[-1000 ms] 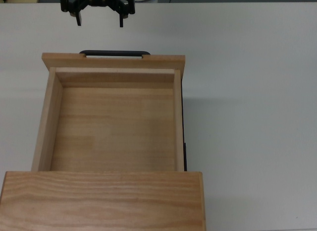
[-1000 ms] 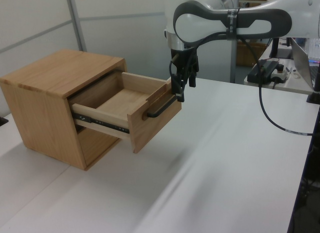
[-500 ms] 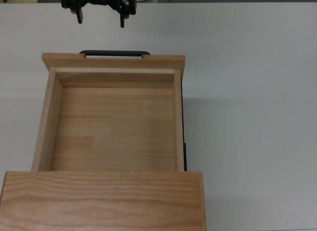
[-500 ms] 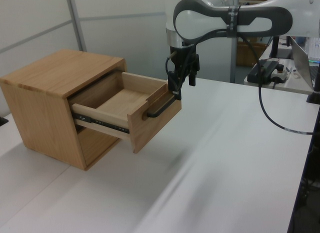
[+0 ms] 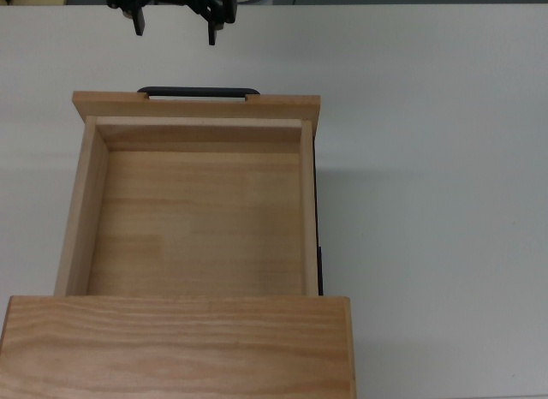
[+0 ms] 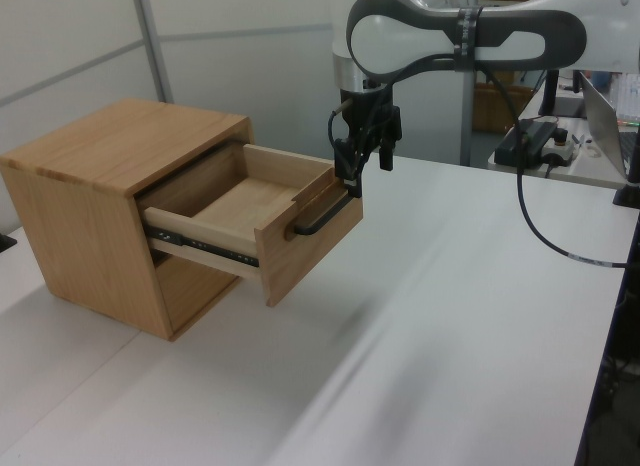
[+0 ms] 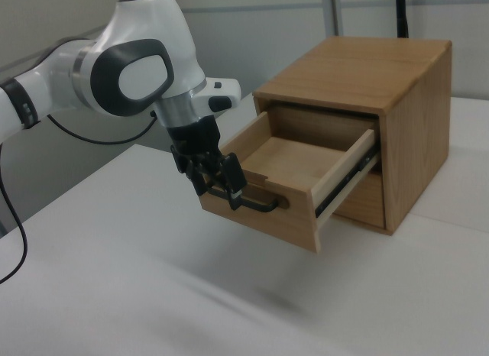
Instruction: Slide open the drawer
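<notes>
The drawer is sitting pulled well out of the wooden cabinet on its slide rails, its empty interior showing, while the tool is hovering with fingers apart, gripping nothing, just beyond and above the black wire handle. The main risk is that a careless sideways or downward motion is going to clip the handle or front panel and nudge the drawer back in. The white bench is offering wide open room beyond the front panel, so there is plenty of space to back off.
</notes>
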Controlling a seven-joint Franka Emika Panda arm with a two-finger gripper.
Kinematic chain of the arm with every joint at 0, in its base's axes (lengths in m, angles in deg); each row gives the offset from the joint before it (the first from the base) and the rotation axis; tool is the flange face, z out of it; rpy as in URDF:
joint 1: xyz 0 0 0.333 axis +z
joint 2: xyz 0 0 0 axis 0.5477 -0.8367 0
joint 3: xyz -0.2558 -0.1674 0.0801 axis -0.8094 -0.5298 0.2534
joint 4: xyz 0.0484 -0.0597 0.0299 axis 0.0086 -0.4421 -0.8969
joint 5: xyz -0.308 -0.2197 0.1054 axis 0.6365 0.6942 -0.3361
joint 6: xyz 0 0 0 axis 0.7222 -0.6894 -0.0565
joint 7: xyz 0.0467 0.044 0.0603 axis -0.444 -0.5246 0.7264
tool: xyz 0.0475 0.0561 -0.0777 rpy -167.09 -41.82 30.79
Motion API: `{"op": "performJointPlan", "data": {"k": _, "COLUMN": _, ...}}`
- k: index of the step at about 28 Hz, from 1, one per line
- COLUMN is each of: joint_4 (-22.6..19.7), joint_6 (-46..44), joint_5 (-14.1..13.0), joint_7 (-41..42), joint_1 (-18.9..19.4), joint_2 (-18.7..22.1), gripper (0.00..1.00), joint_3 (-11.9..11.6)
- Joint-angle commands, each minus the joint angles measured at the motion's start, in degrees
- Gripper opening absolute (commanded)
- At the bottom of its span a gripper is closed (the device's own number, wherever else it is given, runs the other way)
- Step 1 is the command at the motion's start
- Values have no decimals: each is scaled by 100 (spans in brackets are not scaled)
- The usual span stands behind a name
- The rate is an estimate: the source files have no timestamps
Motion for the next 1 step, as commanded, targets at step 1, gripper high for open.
{"op": "performJointPlan", "data": {"k": 1, "joint_4": 143, "joint_6": -214, "joint_5": -106, "joint_7": -109, "joint_1": 318, "joint_2": -35, "gripper": 100, "joint_3": -267}}
